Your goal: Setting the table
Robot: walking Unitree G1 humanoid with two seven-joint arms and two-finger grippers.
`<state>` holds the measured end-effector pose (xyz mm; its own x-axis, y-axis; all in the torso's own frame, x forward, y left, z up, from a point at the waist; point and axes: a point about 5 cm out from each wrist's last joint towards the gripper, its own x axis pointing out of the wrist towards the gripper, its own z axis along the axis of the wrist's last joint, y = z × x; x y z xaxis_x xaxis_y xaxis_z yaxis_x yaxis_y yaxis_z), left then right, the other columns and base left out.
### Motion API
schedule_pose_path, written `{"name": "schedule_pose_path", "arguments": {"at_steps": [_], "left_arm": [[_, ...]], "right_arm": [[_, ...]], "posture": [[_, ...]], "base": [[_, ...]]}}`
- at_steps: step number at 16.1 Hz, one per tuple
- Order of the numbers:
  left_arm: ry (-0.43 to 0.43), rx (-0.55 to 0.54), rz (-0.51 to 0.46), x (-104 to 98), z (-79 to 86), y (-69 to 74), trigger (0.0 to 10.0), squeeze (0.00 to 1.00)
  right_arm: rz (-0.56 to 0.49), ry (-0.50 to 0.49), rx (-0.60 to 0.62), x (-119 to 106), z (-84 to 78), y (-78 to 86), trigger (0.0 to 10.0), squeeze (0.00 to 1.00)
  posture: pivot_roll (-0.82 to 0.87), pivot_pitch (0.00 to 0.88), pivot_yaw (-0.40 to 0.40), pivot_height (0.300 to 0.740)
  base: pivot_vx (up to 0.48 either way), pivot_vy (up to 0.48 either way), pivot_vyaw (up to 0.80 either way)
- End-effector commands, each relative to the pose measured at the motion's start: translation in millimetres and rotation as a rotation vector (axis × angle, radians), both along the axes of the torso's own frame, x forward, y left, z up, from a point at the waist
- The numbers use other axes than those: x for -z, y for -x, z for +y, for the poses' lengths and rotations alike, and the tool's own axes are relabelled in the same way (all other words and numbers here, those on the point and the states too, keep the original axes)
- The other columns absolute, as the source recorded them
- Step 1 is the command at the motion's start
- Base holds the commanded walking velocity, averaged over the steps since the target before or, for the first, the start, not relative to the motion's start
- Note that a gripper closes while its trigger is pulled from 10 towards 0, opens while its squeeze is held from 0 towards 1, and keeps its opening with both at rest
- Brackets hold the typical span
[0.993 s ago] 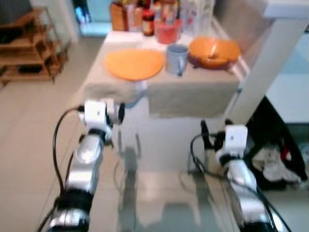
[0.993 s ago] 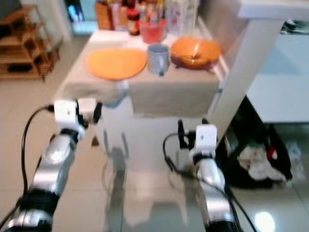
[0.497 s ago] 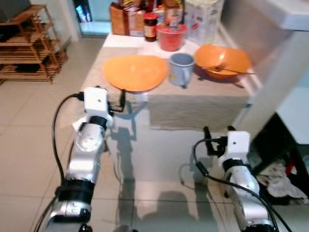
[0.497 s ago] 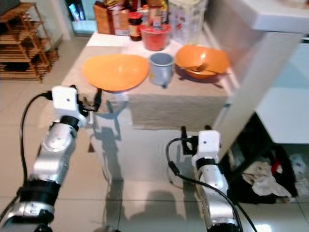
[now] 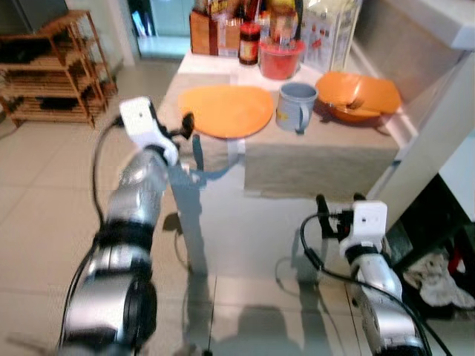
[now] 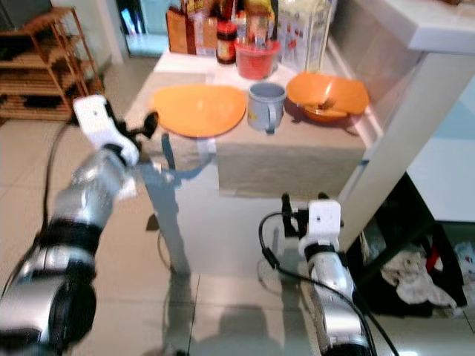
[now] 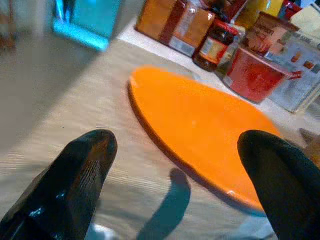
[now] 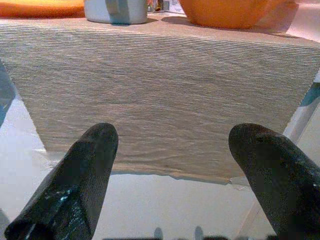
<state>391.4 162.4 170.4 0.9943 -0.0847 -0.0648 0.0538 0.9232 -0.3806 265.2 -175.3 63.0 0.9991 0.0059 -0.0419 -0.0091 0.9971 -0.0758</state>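
**A small table with dishes on a cloth**

A small white table (image 6: 185, 215) is standing on a shiny pale tiled floor (image 6: 44, 178). A beige woven cloth (image 6: 289, 159) is lying over its top and hanging down over the front edge.

A flat orange plate (image 6: 199, 109) is sitting on the cloth, near the left side. A grey-blue mug with a handle (image 6: 266, 106) is standing just beside the plate. An orange bowl (image 6: 327, 96) is sitting on the right side, near the mug.

A red round tub (image 6: 257, 61) is standing behind the mug. Jars, bottles and brown boxes (image 6: 215, 26) are crowding together at the back of the table.
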Motion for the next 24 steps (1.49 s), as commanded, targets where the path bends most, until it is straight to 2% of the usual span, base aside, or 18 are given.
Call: {"name": "schedule_pose_path", "arguments": {"at_steps": [1,5,10,12,15,17,19,20,24], "left_arm": [[0.038,0.014,-0.008,-11.5,-3.9,-5.9,10.0,0.0],[0.175,0.03,0.071,-21.4,-11.5,-19.6,10.0,0.0],[0.098,-0.014,0.143,-10.9,-12.8,-20.9,10.0,0.0],[0.103,-0.006,0.156,-8.2,-16.7,-20.9,10.0,0.0],[0.192,0.031,0.183,-3.9,-32.9,-20.1,10.0,0.0],[0.216,0.053,0.172,-6.0,-40.7,-20.6,10.0,0.0],[0.182,0.061,0.148,-6.9,-41.6,-20.8,10.0,0.0],[0.202,0.066,0.147,-6.2,-42.4,-20.5,10.0,0.0],[0.161,0.052,0.173,3.7,-44.6,-17.7,10.0,0.0]], "right_arm": [[0.003,-0.008,0.005,-0.5,-0.9,-0.8,10.0,0.0],[0.003,-0.007,0.012,-0.3,-1.3,3.1,10.0,0.0],[0.017,-0.003,0.023,2.4,-4.2,11.4,10.0,0.0],[0.02,-0.001,0.023,2.6,-5.0,13.1,10.0,0.0],[0.025,0.003,0.027,2.5,-6.2,15.6,10.0,0.0],[0.027,0.006,0.03,2.3,-7.3,18.3,10.0,0.0],[0.028,0.01,0.035,1.4,-9.2,21.2,10.0,0.0],[0.031,0.011,0.037,1.7,-9.8,21.7,10.0,0.0],[0.038,0.012,0.036,2.2,-9.3,23.4,10.0,0.0]], "posture": [[-0.06,0.0,0.017,0.74],[-0.09,0.0,0.03,0.74],[-0.12,0.0,0.032,0.74],[-0.12,0.0,0.032,0.74],[-0.14,0.0,0.034,0.74],[-0.15,0.0,0.036,0.74],[-0.16,0.0,0.038,0.74],[-0.16,0.0,0.038,0.74],[-0.17,0.0,0.039,0.74]], "base": [[0.0,0.0,0.0],[0.0,0.0,0.0],[0.0,0.0,0.0],[0.0,0.0,0.0],[0.0,0.0,0.0],[0.0,0.0,0.0],[0.0,0.0,0.0],[0.0,0.0,0.0],[0.0,0.0,0.0]]}}
